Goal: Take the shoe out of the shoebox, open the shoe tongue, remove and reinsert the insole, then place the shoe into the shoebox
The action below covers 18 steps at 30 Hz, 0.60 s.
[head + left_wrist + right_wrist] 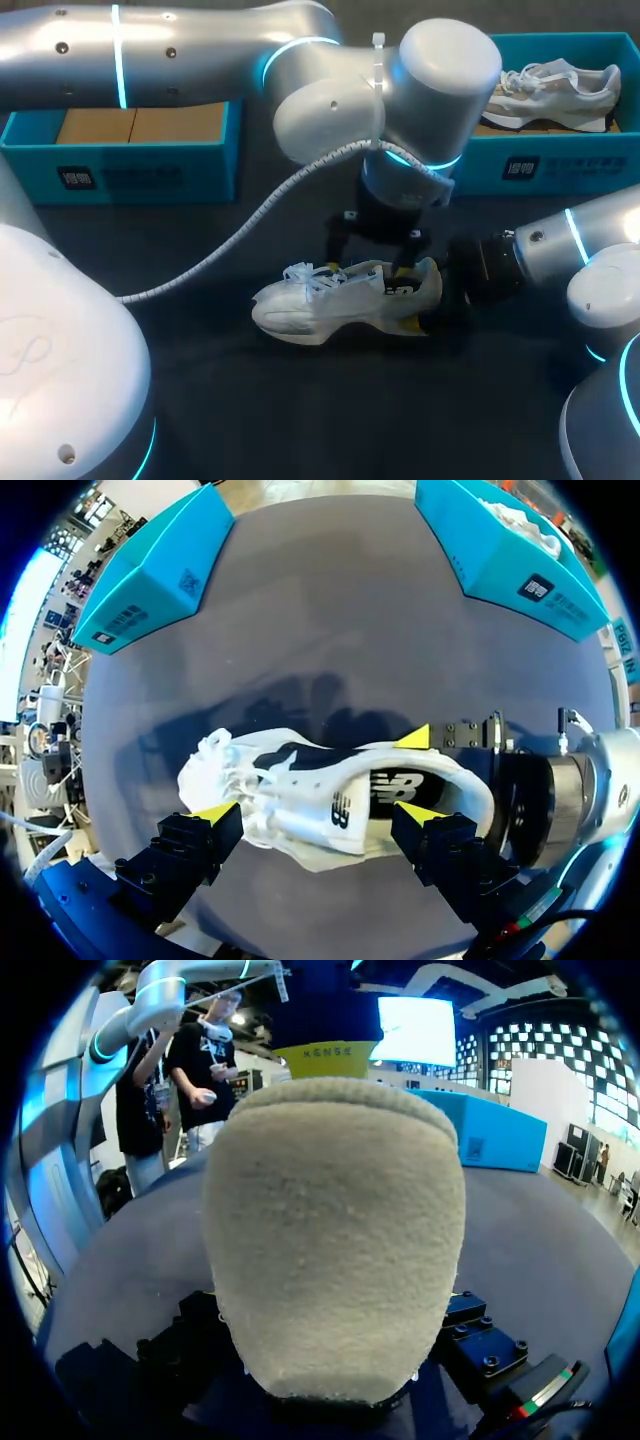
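Shoe (320,305) is out on the table (300,420), upright on its sole, toe to my left and heel to my right. It is white, with loose laces.

Left gripper (317,812) hangs over it, fingers spread wide. One tip is by the laces, the other above the heel opening, and it holds nothing.

Right gripper (432,298) comes in level from the right and clamps the heel. A yellow tip shows on each side, and the heel fills its wrist view.

Markings: a dark logo on the shoe's tongue and print inside the heel opening.

Left box (120,175) and right box (560,165) are teal and stand along the far edge, each with a dark label on its front. The right box holds a second shoe (560,88) (pale, lying on its side).
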Each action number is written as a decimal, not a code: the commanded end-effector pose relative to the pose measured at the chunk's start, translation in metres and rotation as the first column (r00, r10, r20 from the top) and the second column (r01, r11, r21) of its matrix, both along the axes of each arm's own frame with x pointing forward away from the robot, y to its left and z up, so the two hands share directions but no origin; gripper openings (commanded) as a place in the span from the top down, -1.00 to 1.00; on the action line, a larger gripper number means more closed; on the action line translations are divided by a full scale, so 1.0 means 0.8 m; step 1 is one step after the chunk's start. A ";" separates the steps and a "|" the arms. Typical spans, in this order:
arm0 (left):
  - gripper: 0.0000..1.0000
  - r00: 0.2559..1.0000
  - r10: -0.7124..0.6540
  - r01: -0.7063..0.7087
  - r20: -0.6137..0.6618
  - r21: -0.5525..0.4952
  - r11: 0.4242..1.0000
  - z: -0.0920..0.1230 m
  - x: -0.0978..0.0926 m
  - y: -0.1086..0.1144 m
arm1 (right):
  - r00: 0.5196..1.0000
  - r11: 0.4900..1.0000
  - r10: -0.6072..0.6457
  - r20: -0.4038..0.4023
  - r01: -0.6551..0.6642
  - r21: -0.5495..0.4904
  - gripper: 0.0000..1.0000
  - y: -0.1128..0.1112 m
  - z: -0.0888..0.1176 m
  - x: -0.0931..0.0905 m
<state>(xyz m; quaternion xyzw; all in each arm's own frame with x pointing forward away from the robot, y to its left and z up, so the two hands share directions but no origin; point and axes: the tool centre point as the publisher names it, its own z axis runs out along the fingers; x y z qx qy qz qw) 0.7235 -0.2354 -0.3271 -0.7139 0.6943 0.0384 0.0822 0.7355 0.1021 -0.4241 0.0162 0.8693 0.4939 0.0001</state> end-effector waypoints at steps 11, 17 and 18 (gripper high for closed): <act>-1.00 1.000 0.000 0.000 0.000 0.065 0.998 -0.026 0.000 -0.003 | 1.000 1.000 -0.001 -0.001 0.001 -0.005 1.00 0.002 0.000 0.001; -1.00 1.000 -0.008 0.008 -0.002 0.091 0.996 -0.033 -0.002 -0.002 | 1.000 1.000 -0.001 -0.001 0.001 -0.005 1.00 0.002 0.000 0.001; -1.00 1.000 -0.010 0.010 0.002 0.094 0.996 -0.032 -0.003 0.000 | 1.000 1.000 -0.001 -0.001 0.001 -0.005 1.00 0.002 0.000 0.001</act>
